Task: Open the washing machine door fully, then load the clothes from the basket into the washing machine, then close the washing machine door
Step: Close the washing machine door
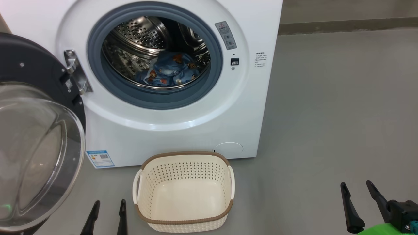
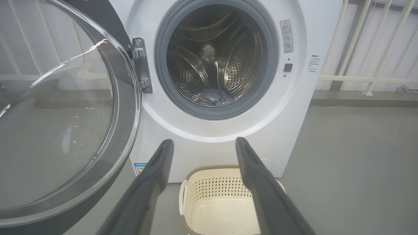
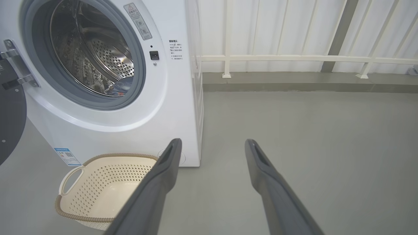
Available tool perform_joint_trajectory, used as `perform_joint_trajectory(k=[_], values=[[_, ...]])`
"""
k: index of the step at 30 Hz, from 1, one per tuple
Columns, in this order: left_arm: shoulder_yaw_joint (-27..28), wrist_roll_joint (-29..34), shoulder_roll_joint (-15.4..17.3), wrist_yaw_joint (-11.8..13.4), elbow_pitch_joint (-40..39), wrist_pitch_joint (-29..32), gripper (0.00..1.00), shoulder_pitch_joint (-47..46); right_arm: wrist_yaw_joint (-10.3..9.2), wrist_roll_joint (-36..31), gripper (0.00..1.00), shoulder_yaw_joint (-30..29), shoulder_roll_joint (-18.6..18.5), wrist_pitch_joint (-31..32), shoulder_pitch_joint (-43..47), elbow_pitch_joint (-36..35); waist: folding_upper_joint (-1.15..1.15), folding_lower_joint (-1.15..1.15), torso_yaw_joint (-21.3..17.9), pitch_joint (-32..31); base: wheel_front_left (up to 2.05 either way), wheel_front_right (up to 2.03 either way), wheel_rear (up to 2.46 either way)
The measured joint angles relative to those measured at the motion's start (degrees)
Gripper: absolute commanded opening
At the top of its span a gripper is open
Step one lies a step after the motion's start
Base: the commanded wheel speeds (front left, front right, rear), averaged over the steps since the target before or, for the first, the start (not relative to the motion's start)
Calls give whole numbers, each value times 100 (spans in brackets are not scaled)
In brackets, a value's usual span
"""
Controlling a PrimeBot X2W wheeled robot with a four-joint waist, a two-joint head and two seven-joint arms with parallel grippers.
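The white washing machine (image 1: 183, 130) stands ahead with its door (image 1: 36, 153) swung wide open to the left, glass porthole facing me. The light blue clothes (image 1: 171, 73) with orange-brown figures lie inside the steel drum, also seen as clothes (image 2: 214, 97). The cream basket (image 1: 184, 192) sits on the floor in front of the machine, with nothing in it. My left gripper (image 1: 109, 205) is open, low, just left of the basket. My right gripper (image 1: 357, 187) is open over bare floor, well right of the basket. Both hold nothing.
Grey floor (image 1: 326, 114) spreads to the right of the machine. A white railing (image 3: 294, 58) and a low kerb run along the back wall. The open door takes up the space at the left.
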Motion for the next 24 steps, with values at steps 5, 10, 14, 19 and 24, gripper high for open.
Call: perform_joint_trajectory(k=[5, 10, 14, 19, 24], values=[[-49, -1, 13, -1, -1, 0, 100, -1, 0, 0, 100, -118, 29, -13, 73, 2, 0, 0, 133, -5, 0, 0, 0], [-58, 4, 44, 11, -86, 1, 100, -5, 0, 1, 100, -183, 40, -15, 136, 8, 0, 0, 369, 19, 0, 0, 0], [-55, 18, 51, 76, -149, 1, 100, -7, 0, 1, 100, -193, 41, -26, 126, 20, 0, 0, 671, 40, 0, 0, 0], [-62, 18, 76, 83, -194, 0, 100, -7, 0, 1, 100, -194, 41, -80, 105, 83, 0, 0, 1152, 56, 0, 0, 0], [-81, 15, 89, 85, -194, 1, 100, -7, 0, 2, 100, -172, 46, -113, 105, 140, 0, 0, 1669, 46, 0, 0, 0]])
